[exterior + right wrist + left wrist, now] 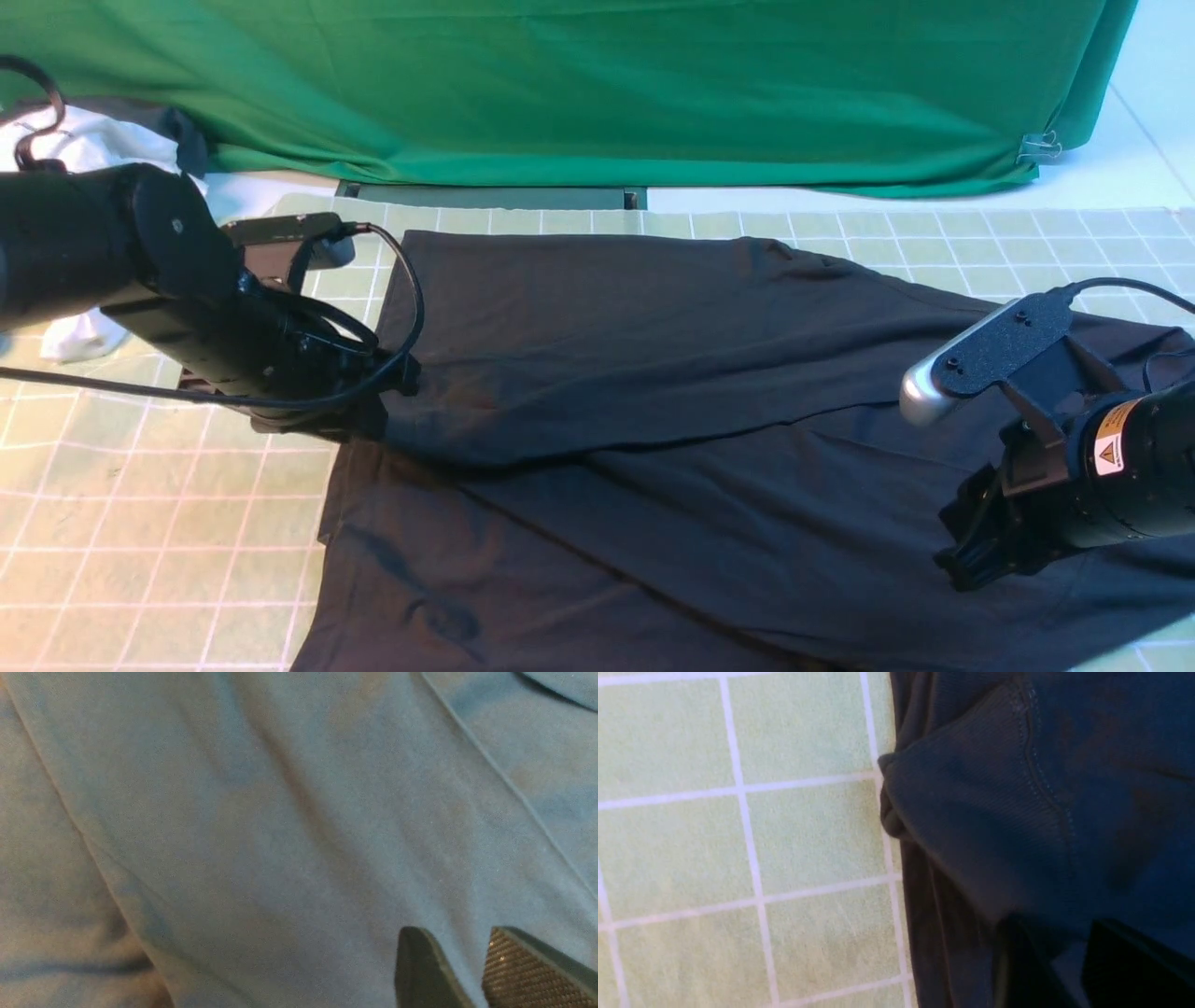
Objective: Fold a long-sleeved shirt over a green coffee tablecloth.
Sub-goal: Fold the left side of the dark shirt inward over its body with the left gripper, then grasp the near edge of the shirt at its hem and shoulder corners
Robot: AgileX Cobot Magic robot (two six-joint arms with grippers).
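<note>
Green coffee tablecloth (pixel 140 523) under long-sleeved shirt (pixel 653 420); left jaws, right jaws narrowly parted over it.

My right gripper (pixel 472 970) is hanging over the long-sleeved shirt (pixel 261 826), whose creased cloth is filling everything; my fingers (pixel 523 975) (one pad cross-hatched) are standing apart, clasping nothing.
</note>
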